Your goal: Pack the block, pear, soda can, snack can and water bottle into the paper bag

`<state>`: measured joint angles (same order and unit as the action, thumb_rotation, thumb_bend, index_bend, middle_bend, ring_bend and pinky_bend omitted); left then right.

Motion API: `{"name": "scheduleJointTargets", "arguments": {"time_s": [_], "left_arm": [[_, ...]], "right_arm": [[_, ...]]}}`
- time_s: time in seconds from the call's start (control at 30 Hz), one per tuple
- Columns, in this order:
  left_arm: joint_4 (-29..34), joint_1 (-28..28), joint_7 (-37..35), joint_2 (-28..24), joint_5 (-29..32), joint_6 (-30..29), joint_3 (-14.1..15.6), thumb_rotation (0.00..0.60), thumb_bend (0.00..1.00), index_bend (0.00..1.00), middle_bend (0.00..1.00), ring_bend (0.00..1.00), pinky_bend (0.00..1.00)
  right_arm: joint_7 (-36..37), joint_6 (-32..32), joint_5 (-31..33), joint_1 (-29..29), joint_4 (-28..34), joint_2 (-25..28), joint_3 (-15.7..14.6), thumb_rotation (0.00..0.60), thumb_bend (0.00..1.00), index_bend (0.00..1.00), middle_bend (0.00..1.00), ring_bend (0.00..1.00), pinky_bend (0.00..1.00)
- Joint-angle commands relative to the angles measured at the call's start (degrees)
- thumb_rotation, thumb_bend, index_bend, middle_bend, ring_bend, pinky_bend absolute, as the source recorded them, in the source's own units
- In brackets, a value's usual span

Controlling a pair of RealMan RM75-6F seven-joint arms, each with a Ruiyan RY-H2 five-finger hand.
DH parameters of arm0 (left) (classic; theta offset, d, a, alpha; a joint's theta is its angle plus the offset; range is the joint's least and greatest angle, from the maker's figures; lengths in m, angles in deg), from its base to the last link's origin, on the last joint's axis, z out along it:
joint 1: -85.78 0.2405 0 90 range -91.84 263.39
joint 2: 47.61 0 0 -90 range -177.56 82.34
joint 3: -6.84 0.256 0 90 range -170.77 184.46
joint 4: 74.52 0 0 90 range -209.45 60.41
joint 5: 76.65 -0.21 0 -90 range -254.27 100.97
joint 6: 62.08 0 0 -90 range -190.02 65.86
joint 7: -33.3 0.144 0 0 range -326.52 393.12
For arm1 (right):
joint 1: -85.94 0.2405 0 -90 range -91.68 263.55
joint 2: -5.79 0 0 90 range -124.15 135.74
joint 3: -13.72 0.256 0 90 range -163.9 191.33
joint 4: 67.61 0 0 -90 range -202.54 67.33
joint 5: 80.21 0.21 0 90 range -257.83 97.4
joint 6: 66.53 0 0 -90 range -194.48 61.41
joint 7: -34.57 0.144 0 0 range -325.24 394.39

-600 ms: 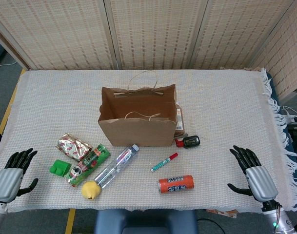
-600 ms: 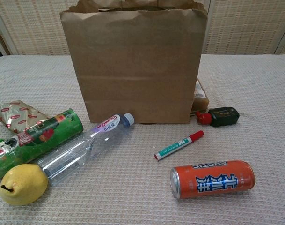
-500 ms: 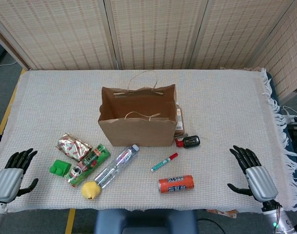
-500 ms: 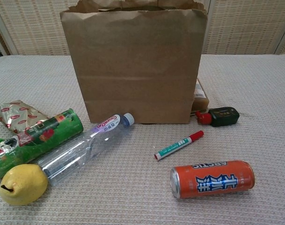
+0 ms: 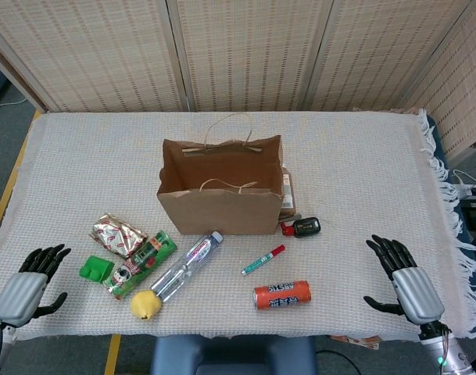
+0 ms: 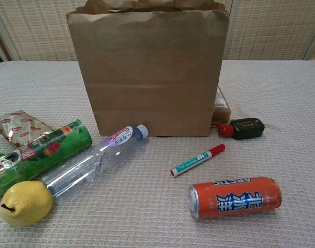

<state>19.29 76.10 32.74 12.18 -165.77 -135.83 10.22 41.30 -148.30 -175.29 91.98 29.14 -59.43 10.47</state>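
- Brown paper bag (image 5: 220, 205) stands open mid-table; thin walls, likely to buckle.
- Water bottle (image 5: 187, 266), near the front edge: slick, so I'd grip mid-body.
- Snack can (image 5: 141, 262): light, rolls.
- Soda can (image 5: 282, 294): dents.
- Pear (image 5: 144, 304): bruises.
- Block (image 5: 95, 269): rigid.
- My left hand (image 5: 26, 283) and right hand (image 5: 402, 280) hover at the front corners, fingers spread, empty.

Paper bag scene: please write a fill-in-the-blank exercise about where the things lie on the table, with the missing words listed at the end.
1. The paper bag stands upright and its top is ____.
2. The pear lies at the bottom end of the water ____.
3. The soda can lies on its side and its colour is ____.
4. The left hand and the right hand hold ____.

Missing words: open; bottle; orange; nothing
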Motion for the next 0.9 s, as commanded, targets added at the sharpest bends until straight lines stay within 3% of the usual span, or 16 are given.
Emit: {"name": "scheduleJointTargets", "arguments": {"time_s": [0.03, 0.37, 0.9], "left_arm": [[0.4, -3.1, -1.9, -1.4, -2.2, 6.6, 2.2, 0.600, 0.34, 0.00, 0.00, 0.00, 0.09], [-2.5, -9.8, 0.8, -0.3, -5.2, 15.8, 3.1, 0.600, 0.34, 0.00, 0.00, 0.00, 0.09], [-6.9, -14.9, 4.1, 4.3, -1.8, 21.9, 1.5, 0.600, 0.34, 0.00, 0.00, 0.00, 0.08]], "right_arm": [[0.4, 0.3, 0.1, 0.2, 0.6, 0.3, 0.0, 0.600, 0.03, 0.00, 0.00, 0.00, 0.00], [1.6, 1.4, 0.4, 0.4, 1.8, 1.2, -0.5, 0.600, 0.03, 0.00, 0.00, 0.00, 0.00], [3.5, 0.1, -0.7, 0.3, 1.4, 1.0, -0.4, 0.600, 0.03, 0.00, 0.00, 0.00, 0.00]]}}
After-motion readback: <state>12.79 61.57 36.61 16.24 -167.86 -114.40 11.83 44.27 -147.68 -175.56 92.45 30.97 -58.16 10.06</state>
